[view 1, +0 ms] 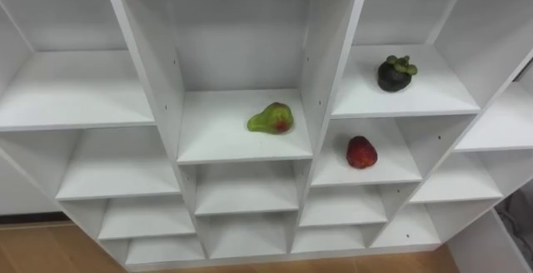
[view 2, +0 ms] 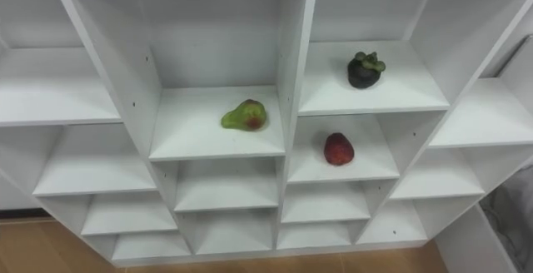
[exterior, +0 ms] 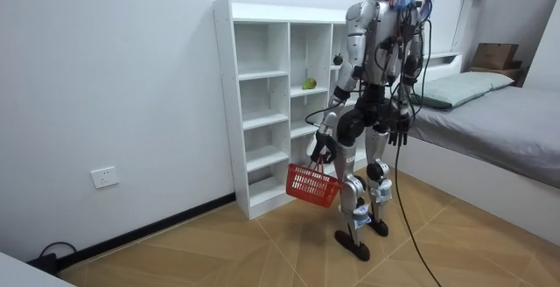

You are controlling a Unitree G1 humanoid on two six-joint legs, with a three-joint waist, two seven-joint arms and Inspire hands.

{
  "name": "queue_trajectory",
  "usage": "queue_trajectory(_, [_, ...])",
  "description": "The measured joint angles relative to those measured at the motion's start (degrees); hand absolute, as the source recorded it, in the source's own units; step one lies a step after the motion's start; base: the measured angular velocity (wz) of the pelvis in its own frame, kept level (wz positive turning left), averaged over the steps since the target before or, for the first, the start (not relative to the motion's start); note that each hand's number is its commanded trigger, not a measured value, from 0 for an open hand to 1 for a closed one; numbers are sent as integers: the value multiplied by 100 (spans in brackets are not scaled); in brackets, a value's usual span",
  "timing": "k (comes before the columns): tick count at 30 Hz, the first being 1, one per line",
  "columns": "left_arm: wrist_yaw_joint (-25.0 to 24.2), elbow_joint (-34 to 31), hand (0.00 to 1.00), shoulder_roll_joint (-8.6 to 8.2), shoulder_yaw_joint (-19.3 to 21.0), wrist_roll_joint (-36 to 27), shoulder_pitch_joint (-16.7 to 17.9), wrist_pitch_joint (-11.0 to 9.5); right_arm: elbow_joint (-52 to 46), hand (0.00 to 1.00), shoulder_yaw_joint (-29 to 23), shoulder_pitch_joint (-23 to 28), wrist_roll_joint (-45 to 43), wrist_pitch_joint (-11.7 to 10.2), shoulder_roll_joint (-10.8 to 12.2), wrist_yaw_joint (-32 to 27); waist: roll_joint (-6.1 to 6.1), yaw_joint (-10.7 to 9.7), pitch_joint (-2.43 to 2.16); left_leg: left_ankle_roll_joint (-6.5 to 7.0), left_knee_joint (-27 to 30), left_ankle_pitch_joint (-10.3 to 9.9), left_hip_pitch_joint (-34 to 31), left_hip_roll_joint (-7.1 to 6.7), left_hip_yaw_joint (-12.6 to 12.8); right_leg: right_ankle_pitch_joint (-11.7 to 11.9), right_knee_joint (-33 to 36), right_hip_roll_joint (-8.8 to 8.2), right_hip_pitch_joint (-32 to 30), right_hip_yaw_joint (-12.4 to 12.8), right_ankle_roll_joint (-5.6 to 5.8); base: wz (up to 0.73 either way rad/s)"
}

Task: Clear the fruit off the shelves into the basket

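Observation:
Three fruits lie in the white closet (view 1: 325, 32). A green pear with a red blush (view 1: 271, 119) rests on the middle shelf. A dark mangosteen (view 1: 396, 73) sits one column to the right on the upper shelf, and a red fruit (view 1: 361, 152) lies on the shelf below it. I stand facing the closet. My left hand (exterior: 320, 151) hangs low by my thigh, shut on the handle of a red basket (exterior: 312, 185). My right hand (exterior: 399, 135) hangs by my far hip.
Wooden floor (view 1: 50, 252) runs under the closet. A bed (exterior: 499, 121) stands beside me on the room view's right. The closet's other compartments hold nothing.

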Motion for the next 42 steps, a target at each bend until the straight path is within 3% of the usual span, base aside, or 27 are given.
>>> queue_trajectory(8, [115,4,100,-2,-123,-37,-12,-36,-187,0,-54,10,96,-36,11,-533,-7,-4,5,4,5,-3,-12,1,9,-1,26,-1,-17,4,0,0])
queue_trajectory(13, [128,-4,100,-15,-121,-32,-2,-121,-1019,0,-304,219,403,-223,18,-1097,33,-9,-3,3,13,-6,-88,2,39,-3,55,4,-117,28,-3,-2])
queue_trajectory(19, [296,-241,100,7,-88,-29,64,-227,-2193,0,-450,492,979,-664,163,-1564,58,-7,-15,-1,8,-9,-91,19,121,11,-14,14,-109,43,-5,-2])
queue_trajectory(22, [316,-407,100,15,-52,-45,106,-411,-2875,0,-446,617,999,-847,211,-1779,59,-21,-11,-1,10,-9,-90,17,164,11,-24,8,-107,52,-5,0])
queue_trajectory(27, [515,-395,100,22,-58,-465,122,-775,-4426,0,-444,925,1009,-1338,216,-2255,48,-62,-5,-1,8,-9,-166,22,242,25,-26,19,-203,102,-1,-6])
queue_trajectory(36, [553,-269,100,33,-71,-709,140,-982,-6167,0,-447,1102,1024,-1803,208,-2830,85,-175,-16,-1,1,-9,-234,25,301,29,-23,28,-282,104,0,0])
queue_trajectory(42, [554,-110,100,45,-136,-719,71,-1102,-6465,0,-441,1095,1073,-2019,181,-2993,152,-171,-28,-1,1,-9,-223,25,316,33,-7,32,-284,119,-5,-1])
